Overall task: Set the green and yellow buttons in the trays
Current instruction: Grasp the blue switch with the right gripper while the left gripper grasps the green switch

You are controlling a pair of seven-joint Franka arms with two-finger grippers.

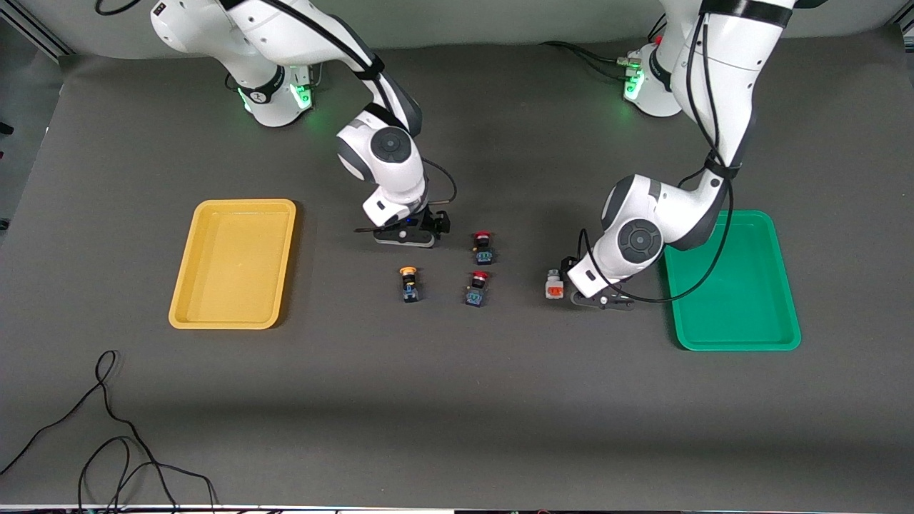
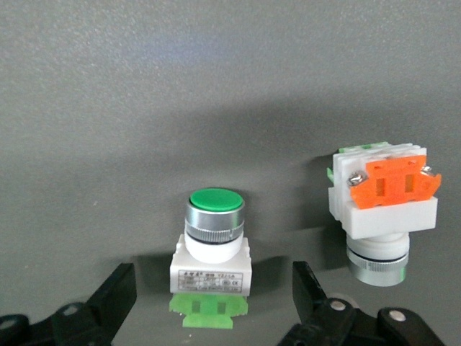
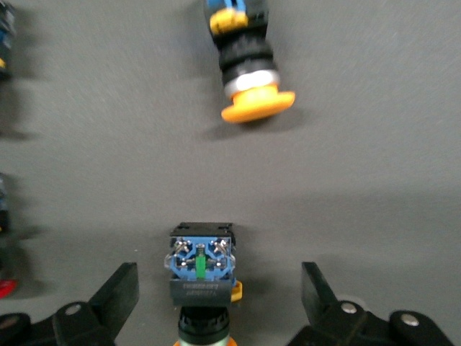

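In the left wrist view my left gripper (image 2: pixel 213 292) is open, low at the table, with a finger on each side of the white-bodied green button (image 2: pixel 213 249) lying on its side, not touching it. In the front view that gripper (image 1: pixel 598 298) hides the button, beside the green tray (image 1: pixel 735 335). My right gripper (image 3: pixel 217 288) is open around a yellow-capped button with a black-blue body (image 3: pixel 202 265) that lies on its side. In the front view this gripper (image 1: pixel 405 237) hides it. A second yellow button (image 1: pixel 408 283) lies nearer the front camera and also shows in the right wrist view (image 3: pixel 248 76). The yellow tray (image 1: pixel 232 318) is empty.
A white switch with an orange block (image 1: pixel 554 284) lies beside the green button, seen too in the left wrist view (image 2: pixel 382 209). Two red-capped switches (image 1: pixel 483 246) (image 1: pixel 477 288) stand between the grippers. Loose black cable (image 1: pixel 107 428) lies near the front edge.
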